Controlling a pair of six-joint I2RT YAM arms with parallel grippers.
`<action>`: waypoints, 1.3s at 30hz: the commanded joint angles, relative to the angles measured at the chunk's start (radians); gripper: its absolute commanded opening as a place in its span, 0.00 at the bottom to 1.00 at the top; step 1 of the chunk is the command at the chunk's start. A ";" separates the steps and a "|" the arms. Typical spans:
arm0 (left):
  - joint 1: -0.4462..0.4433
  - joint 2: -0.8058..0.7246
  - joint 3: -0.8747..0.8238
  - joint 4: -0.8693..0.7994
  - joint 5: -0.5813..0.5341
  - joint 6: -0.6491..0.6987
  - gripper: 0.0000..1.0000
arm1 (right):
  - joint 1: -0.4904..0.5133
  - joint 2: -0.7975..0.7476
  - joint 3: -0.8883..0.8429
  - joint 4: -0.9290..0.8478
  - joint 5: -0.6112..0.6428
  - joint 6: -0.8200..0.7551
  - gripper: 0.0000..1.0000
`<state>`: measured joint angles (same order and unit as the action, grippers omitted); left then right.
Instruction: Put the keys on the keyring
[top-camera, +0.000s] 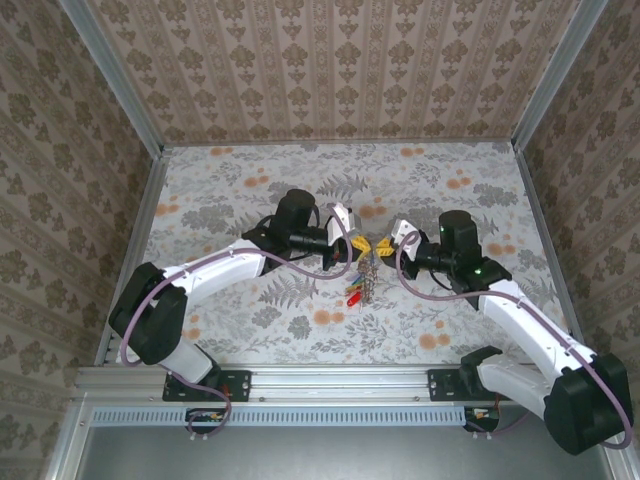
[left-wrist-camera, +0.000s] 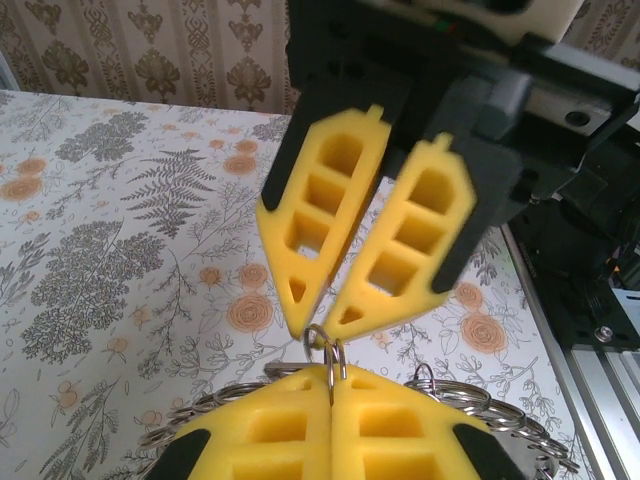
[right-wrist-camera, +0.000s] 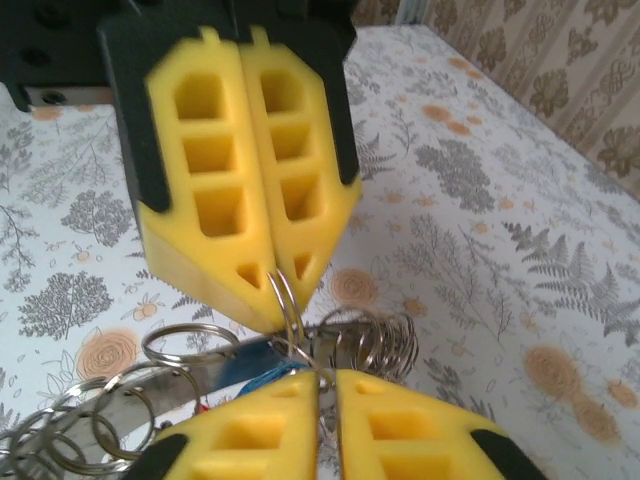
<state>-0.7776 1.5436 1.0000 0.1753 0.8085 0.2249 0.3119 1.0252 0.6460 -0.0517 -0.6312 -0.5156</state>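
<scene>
Keyring between two meeting grippers, mid-table.
Keyring (top-camera: 367, 278), with red, yellow and green tags (top-camera: 354, 292), hangs above the centre of the table (top-camera: 250, 190), under the fingertips. The left gripper (right-wrist-camera: 278, 308) pinches a small ring (right-wrist-camera: 285, 295) at its top, pads pressed flush. The right gripper (left-wrist-camera: 318, 322) tips converge narrowly on the same ring and seem to nip it; view too close to be sure. A key (right-wrist-camera: 215, 372) and blue tag (right-wrist-camera: 252, 372) lie among the loops.

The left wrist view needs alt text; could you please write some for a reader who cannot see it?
Two yellow grippers meet tip to tip at a small metal ring: the left gripper, at the bottom, is shut on it, and the right gripper pinches it from above. Silver loops of the keyring curve beneath, over a floral table.
</scene>
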 joint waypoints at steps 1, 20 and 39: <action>-0.002 0.003 0.039 0.077 0.042 -0.028 0.00 | -0.005 0.009 -0.011 -0.012 0.041 0.007 0.08; -0.004 0.008 0.036 0.090 0.017 -0.036 0.00 | -0.005 -0.099 0.041 -0.080 -0.086 -0.082 0.31; -0.003 -0.035 0.020 0.054 0.032 0.003 0.00 | -0.007 0.067 0.134 -0.133 -0.099 -0.167 0.19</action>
<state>-0.7784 1.5536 1.0019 0.2100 0.8082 0.2031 0.3092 1.0805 0.7452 -0.1577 -0.6968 -0.6495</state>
